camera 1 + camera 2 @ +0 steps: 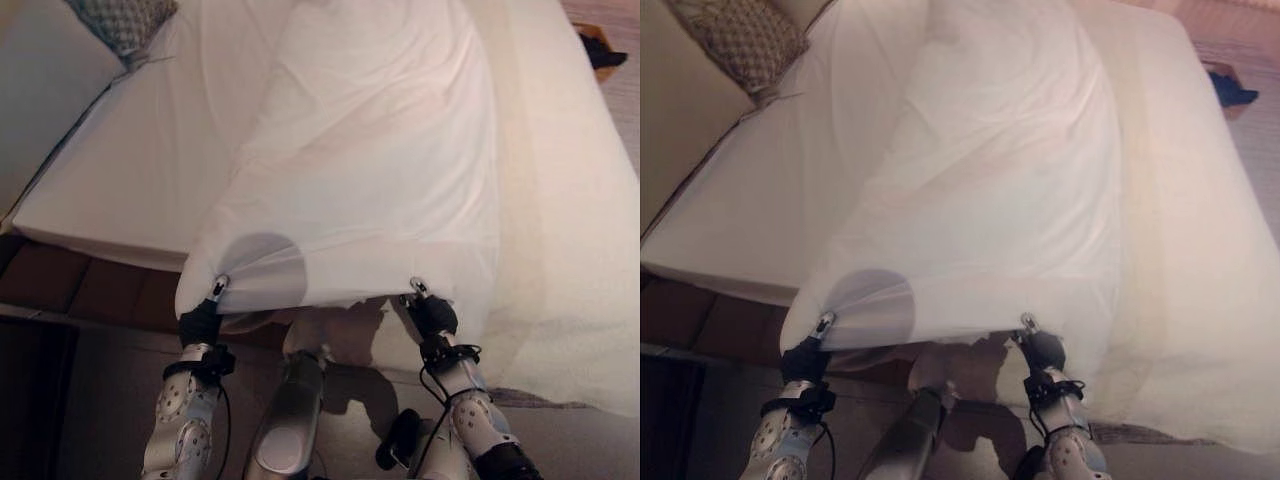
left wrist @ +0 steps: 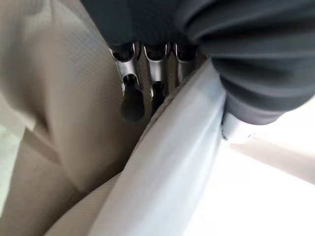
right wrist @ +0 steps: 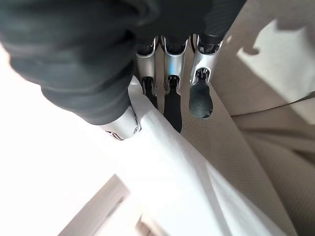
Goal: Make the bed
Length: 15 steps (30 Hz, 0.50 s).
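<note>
Your left hand [image 1: 201, 322] and right hand [image 1: 432, 312] each pinch the near edge of the white sheet [image 1: 370, 170], fingers [image 2: 132, 101] and thumb closed on the cloth, holding it just off the near side of the mattress [image 1: 120, 190]. Sheet runs far up the bed's middle. You've bare mattress left, a patterned pillow [image 1: 122, 20] far left, and floor [image 1: 100, 400] beneath your hands.
</note>
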Tool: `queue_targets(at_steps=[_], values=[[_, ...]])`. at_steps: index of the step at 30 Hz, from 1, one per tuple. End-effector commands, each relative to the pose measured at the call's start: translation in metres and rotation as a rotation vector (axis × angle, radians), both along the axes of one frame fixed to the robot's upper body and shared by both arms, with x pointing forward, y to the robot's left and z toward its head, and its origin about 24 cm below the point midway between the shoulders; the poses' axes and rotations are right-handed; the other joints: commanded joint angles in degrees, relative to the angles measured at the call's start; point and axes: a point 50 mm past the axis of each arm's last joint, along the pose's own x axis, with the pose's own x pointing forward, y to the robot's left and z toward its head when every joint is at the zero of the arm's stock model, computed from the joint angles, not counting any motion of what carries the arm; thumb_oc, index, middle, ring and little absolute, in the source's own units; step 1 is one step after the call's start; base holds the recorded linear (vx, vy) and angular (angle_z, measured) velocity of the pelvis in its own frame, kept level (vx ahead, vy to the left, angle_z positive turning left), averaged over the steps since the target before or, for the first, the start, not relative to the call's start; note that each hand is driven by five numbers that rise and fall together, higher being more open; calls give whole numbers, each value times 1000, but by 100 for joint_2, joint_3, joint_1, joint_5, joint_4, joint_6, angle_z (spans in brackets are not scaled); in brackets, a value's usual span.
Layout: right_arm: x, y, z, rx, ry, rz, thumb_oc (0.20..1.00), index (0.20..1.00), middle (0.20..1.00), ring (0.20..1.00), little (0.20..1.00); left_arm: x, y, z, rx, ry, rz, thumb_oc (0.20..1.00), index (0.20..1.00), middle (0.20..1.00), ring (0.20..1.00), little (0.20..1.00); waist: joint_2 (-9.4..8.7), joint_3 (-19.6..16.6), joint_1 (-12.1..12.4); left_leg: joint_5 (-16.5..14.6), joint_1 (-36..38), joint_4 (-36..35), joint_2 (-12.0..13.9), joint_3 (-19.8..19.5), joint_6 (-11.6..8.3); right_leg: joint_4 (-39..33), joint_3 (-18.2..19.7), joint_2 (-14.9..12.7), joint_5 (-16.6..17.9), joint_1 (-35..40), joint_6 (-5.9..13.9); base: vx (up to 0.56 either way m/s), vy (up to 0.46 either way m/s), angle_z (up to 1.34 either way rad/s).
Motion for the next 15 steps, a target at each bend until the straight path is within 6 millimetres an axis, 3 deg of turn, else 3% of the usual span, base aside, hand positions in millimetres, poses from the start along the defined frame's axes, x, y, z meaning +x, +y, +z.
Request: queue_targets(at_steps=[1, 4, 8, 11, 15], values=[[-12, -102, 7, -62, -17, -440, 200, 200, 200, 200, 200, -46, 87, 23, 154, -70, 367, 200, 200, 200, 200, 200, -24, -162, 133, -232, -99, 15, 150, 216, 196, -755, 374, -322, 1124, -393, 60, -30, -61, -13], [-10, -101, 2, -95, 14, -427, 200, 200, 200, 200, 200, -48, 83, 9, 127, -9, 353, 200, 200, 200, 200, 200, -53, -124, 163, -243, -179, -7, 245, 223, 178, -809, 373, -284, 1153, -519, 63, -32, -69, -22], [-7, -116, 3, -155, 48, -478, 200, 200, 200, 200, 200, -44, 76, -3, 202, 73, 291, 200, 200, 200, 200, 200, -120, -124, 92, -133, -595, -40, 340, 142, 116, -703, 314, -205, 1136, -1011, 77, -72, -135, -27], [3, -129, 25, -166, -17, -576, 200, 200, 200, 200, 200, -37, 67, -9, 185, 92, 271, 200, 200, 200, 200, 200, -195, -124, 13, 63, -740, -376, 493, 12, 28, -599, 214, -119, 1069, -1400, 83, -30, -141, -4], [5, -135, 39, -153, -75, -623, 200, 200, 200, 200, 200, -33, 63, -10, 150, 85, 276, 200, 200, 200, 200, 200, -288, -124, -30, 148, -564, -690, 649, -35, -24, -599, 171, -69, 1012, -1422, 92, 36, -125, -3]])
